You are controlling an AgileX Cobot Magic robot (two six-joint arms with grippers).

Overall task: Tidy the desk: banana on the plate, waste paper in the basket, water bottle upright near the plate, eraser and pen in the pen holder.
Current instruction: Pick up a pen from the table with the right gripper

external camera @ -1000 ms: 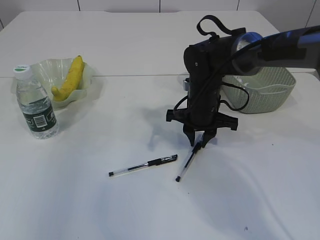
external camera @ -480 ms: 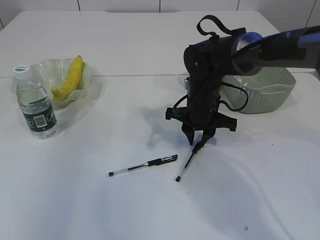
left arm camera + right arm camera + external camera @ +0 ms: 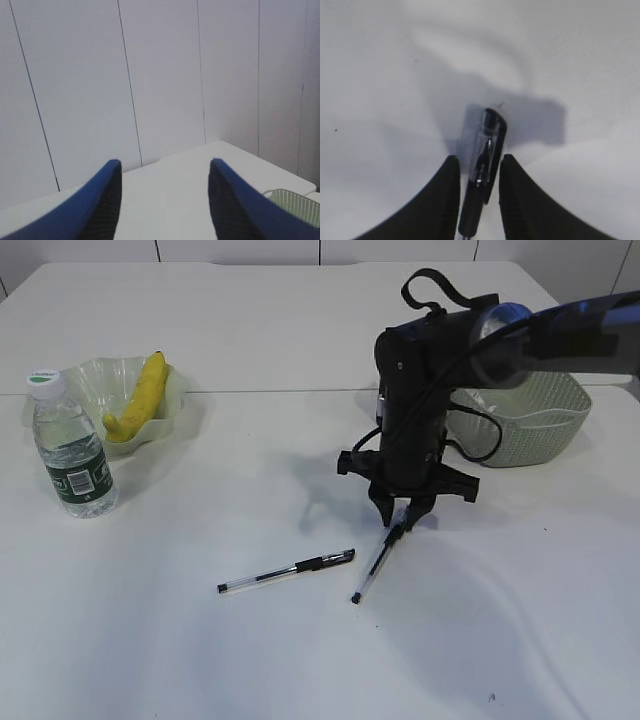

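Observation:
Two black pens lie on the white table. One pen [image 3: 288,571] lies free left of centre. The other pen [image 3: 372,570] runs slantwise, its upper end between the black fingers of my right gripper [image 3: 402,524]. In the right wrist view that pen [image 3: 485,150] lies on the table between the jaws of my right gripper [image 3: 480,157], which stand open with narrow gaps on both sides. The banana [image 3: 140,395] rests on the pale green plate [image 3: 95,370]. The water bottle [image 3: 70,445] stands upright beside it. My left gripper [image 3: 162,167] is open and empty, facing the wall. Eraser, waste paper and pen holder are not visible.
The pale green basket [image 3: 540,425] stands at the back right, partly behind the right arm; its rim [image 3: 295,202] also shows in the left wrist view. A seam crosses the table behind the plate.
The right arm has shifted slightly to the right over the pen. Both pens, the bottle and the banana lie as before.

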